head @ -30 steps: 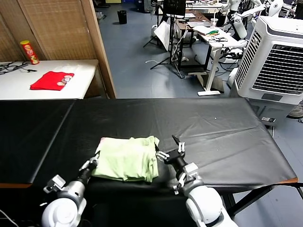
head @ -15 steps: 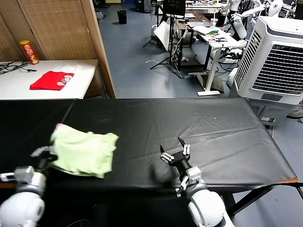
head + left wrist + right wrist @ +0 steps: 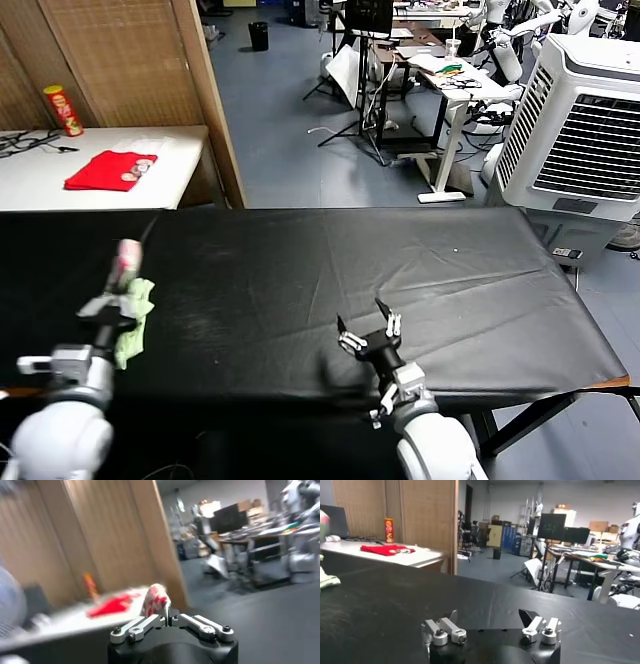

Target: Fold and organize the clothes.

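Black sheeting covers the long work table, with a cluttered workshop floor beyond it. At far left a white side table carries a red-and-yellow can, upright, and a small red garment lying flat; no container on either table holds anything.

Near the table's left edge the left gripper is clamped shut on the shirt. The pale green cloth is bunched into a narrow hanging strip, with a bit of its red-and-white print poking up just above the fingers. Most of the shirt is hidden by the gripper and by its own folds, so collar and buttons cannot be made out. In the left wrist view only that printed tip shows, and the background is smeared.

Right of centre, near the front edge, the right gripper stands well above the sheet with its fingers spread wide and nothing between them. A large white air cooler stands at far right, cut off by the frame.
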Controlling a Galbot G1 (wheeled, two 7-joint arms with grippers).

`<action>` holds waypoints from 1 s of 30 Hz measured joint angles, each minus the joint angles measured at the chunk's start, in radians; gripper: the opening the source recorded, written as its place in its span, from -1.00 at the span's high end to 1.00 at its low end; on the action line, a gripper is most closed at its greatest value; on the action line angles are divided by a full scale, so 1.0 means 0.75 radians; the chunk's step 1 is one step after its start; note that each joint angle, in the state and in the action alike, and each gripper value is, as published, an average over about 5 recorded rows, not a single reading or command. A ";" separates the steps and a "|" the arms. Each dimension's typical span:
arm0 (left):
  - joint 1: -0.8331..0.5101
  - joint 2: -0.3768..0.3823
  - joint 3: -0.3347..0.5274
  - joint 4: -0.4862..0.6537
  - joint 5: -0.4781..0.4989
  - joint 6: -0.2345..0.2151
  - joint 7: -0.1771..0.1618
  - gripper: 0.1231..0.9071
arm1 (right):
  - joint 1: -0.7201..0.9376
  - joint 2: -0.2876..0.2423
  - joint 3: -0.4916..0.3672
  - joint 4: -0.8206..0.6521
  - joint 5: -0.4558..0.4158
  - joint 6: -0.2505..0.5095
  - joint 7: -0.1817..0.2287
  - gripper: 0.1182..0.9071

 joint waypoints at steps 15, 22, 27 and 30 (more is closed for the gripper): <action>-0.087 -0.359 0.504 0.078 0.234 -0.030 0.091 0.60 | -0.039 -0.024 0.009 0.023 0.092 -0.076 -0.037 -0.72; -0.051 -0.392 0.553 0.058 0.313 -0.081 0.180 -0.40 | 0.048 -0.049 -0.050 -0.021 0.318 -0.218 -0.086 -0.72; -0.022 -0.369 0.525 0.032 0.314 -0.114 0.181 -0.70 | 0.142 -0.028 -0.115 -0.088 0.495 -0.295 -0.086 -0.72; -0.004 -0.364 0.495 0.028 0.312 -0.133 0.170 -0.72 | 0.201 -0.010 -0.161 -0.143 0.543 -0.306 -0.088 -0.71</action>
